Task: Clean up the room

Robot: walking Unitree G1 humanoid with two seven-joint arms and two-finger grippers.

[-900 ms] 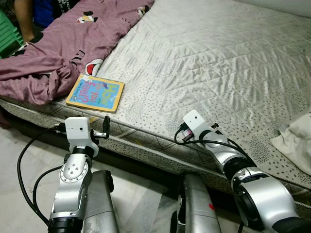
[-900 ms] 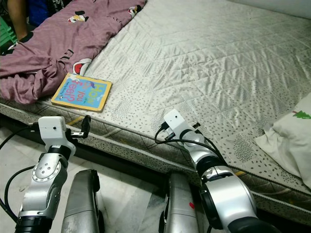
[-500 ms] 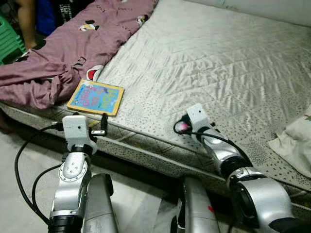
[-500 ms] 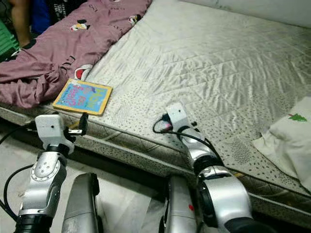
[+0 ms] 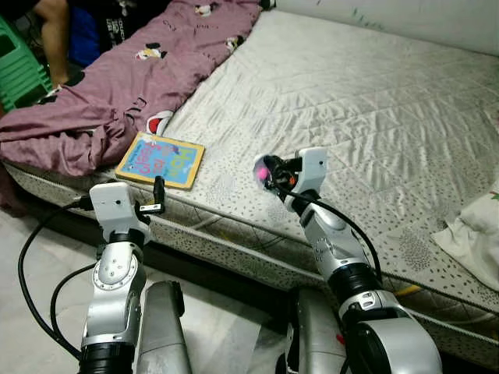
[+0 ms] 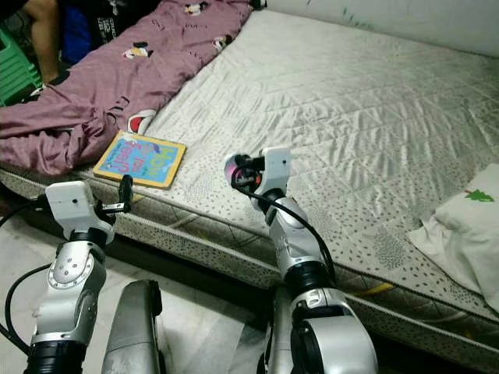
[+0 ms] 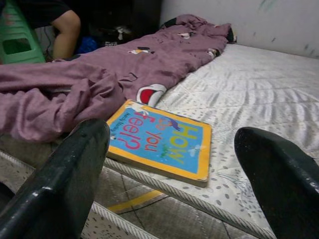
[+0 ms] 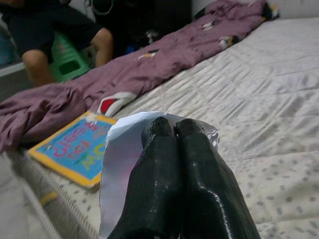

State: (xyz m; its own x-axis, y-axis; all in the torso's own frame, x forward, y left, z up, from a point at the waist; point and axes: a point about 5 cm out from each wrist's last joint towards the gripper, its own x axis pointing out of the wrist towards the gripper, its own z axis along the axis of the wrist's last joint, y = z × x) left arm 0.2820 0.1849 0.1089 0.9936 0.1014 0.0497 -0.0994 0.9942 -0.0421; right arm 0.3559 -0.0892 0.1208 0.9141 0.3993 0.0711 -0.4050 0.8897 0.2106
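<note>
Above the mattress [image 5: 374, 117], your right gripper [image 8: 172, 130] is raised, fingers pressed together on a crumpled silvery wrapper [image 8: 119, 149], pinkish in the head views. Your left gripper [image 5: 158, 192] hovers at the bed's near edge, fingers spread wide, holding nothing, facing the picture book [image 7: 162, 139]. Book: flat on the mattress, just beside the bunched purple blanket [image 5: 117, 86]. White pillow [image 6: 468, 226]: far right. Person's leg [image 5: 56, 31]: beyond the blanket.

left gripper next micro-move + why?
Probably ease the left gripper forward over the mattress edge toward the book. Its fingers are open and the book lies flat between them in the wrist view, near the edge. The right gripper is shut on a wrapper.
</note>
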